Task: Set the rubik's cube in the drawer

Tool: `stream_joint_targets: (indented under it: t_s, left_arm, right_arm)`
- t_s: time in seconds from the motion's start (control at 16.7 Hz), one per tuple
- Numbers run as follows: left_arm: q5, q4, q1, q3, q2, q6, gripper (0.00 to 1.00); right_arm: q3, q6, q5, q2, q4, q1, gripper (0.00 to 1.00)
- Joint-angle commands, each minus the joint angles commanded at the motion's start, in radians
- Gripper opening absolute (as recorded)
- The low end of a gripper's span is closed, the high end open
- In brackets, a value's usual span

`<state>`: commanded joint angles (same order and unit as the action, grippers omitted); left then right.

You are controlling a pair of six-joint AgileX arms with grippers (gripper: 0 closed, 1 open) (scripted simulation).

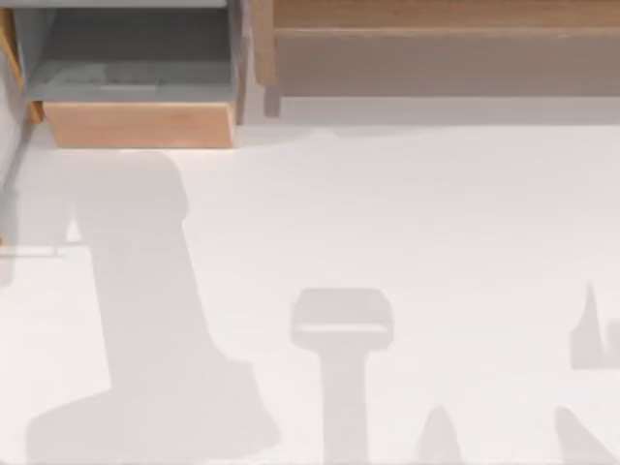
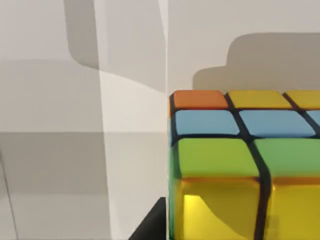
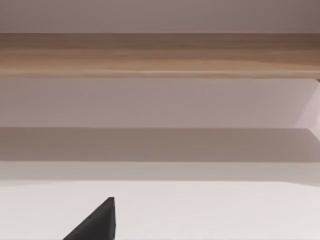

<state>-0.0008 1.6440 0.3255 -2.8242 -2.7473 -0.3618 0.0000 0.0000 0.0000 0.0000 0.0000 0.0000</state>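
A glossy, rigid, probably light cube (image 2: 240, 165) sits right at the left wrist camera, seemingly held though the grip can't be confirmed; flat opposite faces suit pinching; the drawer (image 1: 136, 121) stands open top left.

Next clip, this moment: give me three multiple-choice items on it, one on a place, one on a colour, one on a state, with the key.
1. Where in the top view is the drawer?
A. far left corner
B. near right corner
C. table centre

2. Which tile colours show on the rubik's cube in the left wrist view?
A. red, white
B. orange, yellow, blue, green
C. purple, black

3. What state is the drawer in?
A. shut flush
B. pulled open
C. lying upside down

Key: 1 A, its tan front sits at the top left beside the long wooden shelf. 2 B, those four colours are visible between dark lines. 3 B, its grey inside is exposed behind the front panel.
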Motion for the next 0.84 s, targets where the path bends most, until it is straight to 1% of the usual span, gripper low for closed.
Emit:
stream_joint_targets:
  t_s: [0.48, 0.54, 0.84]
  left_arm:
    - [0.0, 0.0, 0.0, 0.0, 0.0, 0.0, 0.98]
    - [0.0, 0.0, 0.0, 0.0, 0.0, 0.0, 1.0]
    - [0.0, 0.0, 0.0, 0.0, 0.0, 0.0, 1.0]
  right_arm:
    - [0.0, 0.0, 0.0, 0.0, 0.0, 0.0, 1.0]
    - [0.0, 0.0, 0.0, 0.0, 0.0, 0.0, 1.0]
    - [0.0, 0.0, 0.0, 0.0, 0.0, 0.0, 1.0]
